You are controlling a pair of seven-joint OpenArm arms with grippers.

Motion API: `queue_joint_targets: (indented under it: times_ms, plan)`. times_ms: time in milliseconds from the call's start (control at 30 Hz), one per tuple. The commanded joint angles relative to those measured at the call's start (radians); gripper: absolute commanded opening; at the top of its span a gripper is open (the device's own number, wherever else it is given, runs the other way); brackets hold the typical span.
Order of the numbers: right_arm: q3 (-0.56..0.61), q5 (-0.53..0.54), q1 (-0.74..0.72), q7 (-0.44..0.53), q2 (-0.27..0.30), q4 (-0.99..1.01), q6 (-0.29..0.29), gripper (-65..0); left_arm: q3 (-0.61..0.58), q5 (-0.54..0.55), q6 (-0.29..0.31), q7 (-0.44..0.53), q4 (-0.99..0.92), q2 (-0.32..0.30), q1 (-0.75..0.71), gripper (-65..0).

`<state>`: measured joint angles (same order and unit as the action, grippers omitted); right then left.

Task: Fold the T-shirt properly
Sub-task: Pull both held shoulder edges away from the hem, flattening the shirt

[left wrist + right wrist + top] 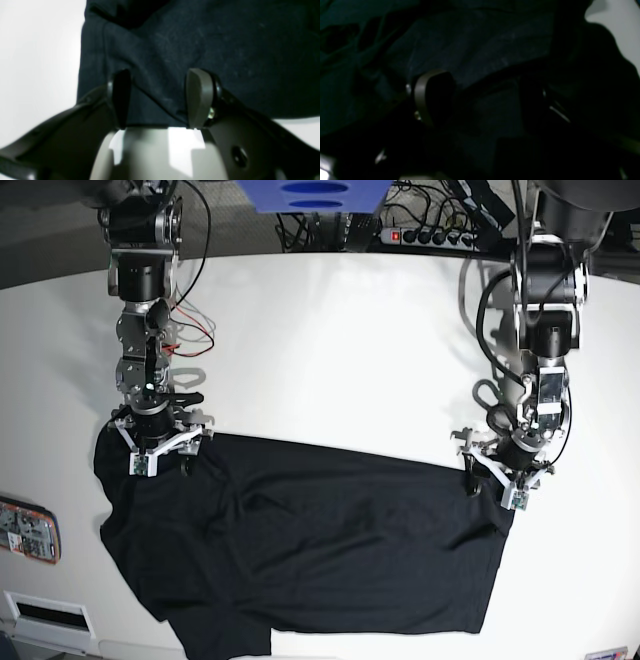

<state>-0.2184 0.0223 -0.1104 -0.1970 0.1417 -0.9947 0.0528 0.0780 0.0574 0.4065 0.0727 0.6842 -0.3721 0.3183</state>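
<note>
Left end effector (157,100) seen first in the left wrist view: fingers (200,97) spread apart, dark cloth of the T-shirt (200,45) lying between them and filling 12 to 3 o'clock. White worktop (37,62) bare at 9 o'clock, with the cloth's straight edge running down beside it.

In the right wrist view, right end effector (485,100) also spread wide, one pale-rimmed finger (430,97) plain at 9 o'clock of centre, the other lost in shadow. Crumpled T-shirt (470,42) covering nearly the whole frame; a sliver of worktop (615,25) at 2 o'clock.

In the base view, T-shirt (320,550) spread across the worktop (330,350) from 8 to 4 o'clock. Right end effector (158,455) down on its corner at 9 o'clock, left end effector (500,480) on the opposite corner at 3 o'clock. Neither clamped on cloth.
</note>
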Motion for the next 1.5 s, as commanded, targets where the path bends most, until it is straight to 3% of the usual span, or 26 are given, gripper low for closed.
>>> queue_joint_targets:
  times_ms: [0, 267, 433, 667, 833, 1467]
  plan:
    - [0.001, -0.026, 0.039, -0.174, 0.002, 0.004, -0.003, -20.7, -0.007, -0.089, 0.006, -0.198, 0.019, -0.006, -0.051, -32.4]
    - [0.001, -0.026, 0.067, -0.290, 0.043, -0.181, -0.001, -20.7, -0.002, -0.078, 0.006, -0.339, 0.217, -0.034, -0.172, -32.4]
    - [-0.003, -0.026, 0.120, -0.325, 0.045, -0.244, 0.028, -20.7, 0.010, -0.077, 0.004, -0.343, 0.256, -0.054, -0.245, -32.4]
    - [-0.002, -0.026, 0.203, -0.321, 0.045, -0.250, 0.035, -20.7, 0.191, -0.081, 0.004, -0.340, 0.426, -0.015, -0.411, -32.4]
    - [-0.006, -0.026, 0.280, -0.322, 0.045, -0.315, 0.035, -20.7, 0.237, -0.078, 0.004, -0.340, 0.579, -0.006, -0.563, -32.4]
    - [-0.080, -0.025, 0.558, -0.324, 0.045, -0.547, 0.035, -20.7, 0.288, -0.075, 0.004, -0.334, 0.596, -0.001, -0.736, -32.5]
